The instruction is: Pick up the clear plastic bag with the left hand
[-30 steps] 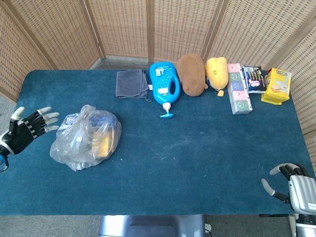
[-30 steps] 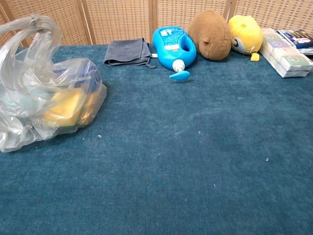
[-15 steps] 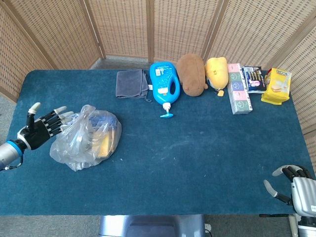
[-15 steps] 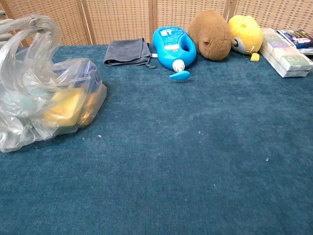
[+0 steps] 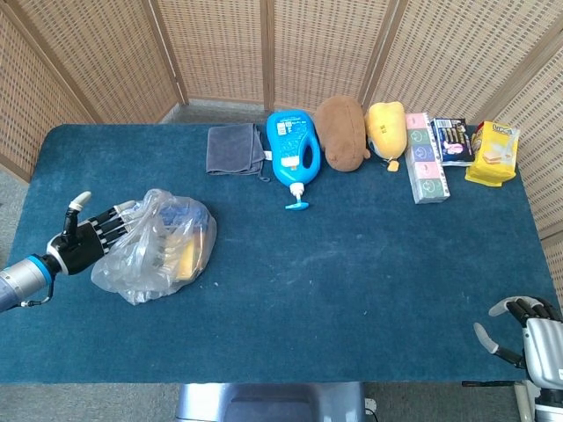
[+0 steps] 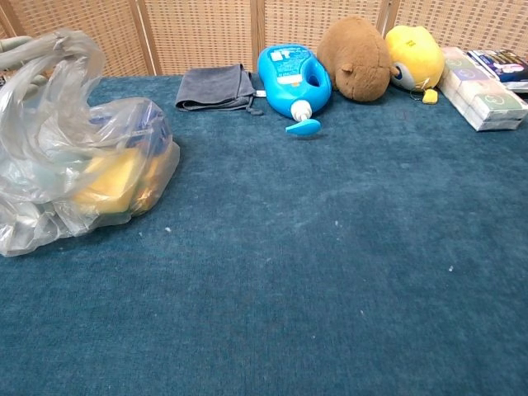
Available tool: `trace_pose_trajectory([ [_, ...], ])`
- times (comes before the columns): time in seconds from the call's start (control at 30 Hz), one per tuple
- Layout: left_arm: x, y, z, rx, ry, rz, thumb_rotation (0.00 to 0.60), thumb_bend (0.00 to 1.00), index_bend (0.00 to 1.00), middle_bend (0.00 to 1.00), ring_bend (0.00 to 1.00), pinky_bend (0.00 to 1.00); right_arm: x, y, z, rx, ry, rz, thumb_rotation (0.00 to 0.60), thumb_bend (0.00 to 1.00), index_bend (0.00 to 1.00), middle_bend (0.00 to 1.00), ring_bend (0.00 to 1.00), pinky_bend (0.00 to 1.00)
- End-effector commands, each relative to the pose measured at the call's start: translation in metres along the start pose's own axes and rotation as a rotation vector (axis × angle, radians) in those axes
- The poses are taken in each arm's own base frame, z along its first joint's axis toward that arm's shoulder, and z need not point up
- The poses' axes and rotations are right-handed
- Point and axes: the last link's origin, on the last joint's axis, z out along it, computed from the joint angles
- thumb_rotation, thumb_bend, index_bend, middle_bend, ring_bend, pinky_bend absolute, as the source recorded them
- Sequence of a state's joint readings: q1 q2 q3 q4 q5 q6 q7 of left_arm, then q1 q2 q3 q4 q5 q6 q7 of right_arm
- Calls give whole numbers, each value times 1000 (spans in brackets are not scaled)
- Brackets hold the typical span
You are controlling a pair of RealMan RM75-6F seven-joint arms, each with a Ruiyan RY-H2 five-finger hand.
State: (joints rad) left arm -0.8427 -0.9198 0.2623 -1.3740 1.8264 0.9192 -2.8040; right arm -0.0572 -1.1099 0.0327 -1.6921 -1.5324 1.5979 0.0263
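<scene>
Since the earlier frames the left hand (image 5: 85, 239) has advanced rightward across the table (image 5: 352, 264) and now reaches the left edge of the clear plastic bag (image 5: 157, 246), fingers spread and thumb raised — whether the fingertips actually grip the film cannot be told from the head view, as they are lost in the crumpled plastic. That bag lies on the left part of the blue cloth, with yellow and blue contents visible through it; its gathered top stands up at the left in the chest view. At the lower right table corner the right hand (image 5: 528, 330) hangs with fingers loosely apart, holding nothing. Along the far edge sit a grey towel (image 5: 235, 149), a blue pump bottle (image 5: 293, 149) lying flat, a brown plush (image 5: 341, 132) and a yellow plush (image 5: 386, 128) — all well apart from the bag.
</scene>
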Motion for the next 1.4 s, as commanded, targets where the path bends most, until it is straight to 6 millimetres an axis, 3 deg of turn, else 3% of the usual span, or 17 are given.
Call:
trace_pose_trajectory([
  [0.03,-1,-3,2,18,4,-15,32,243,121,206,117,228,1,1,-1,-1,2,0,128,323,485,439,318,210],
  [0.23,3,-3,8,23,55,-54,28,255,115,206,113,230,2,2,-3,-4,7,1,129,323,485,439,318,210],
  [1.07,-43,-3,37,70,42,-79,32,284,93,196,85,241,10,7,-12,-16,42,12,127,323,485,439,318,210],
  [1.4,-37,-14,36,99,67,-96,31,321,94,196,85,244,11,8,-13,-16,44,16,126,322,485,439,318,210],
])
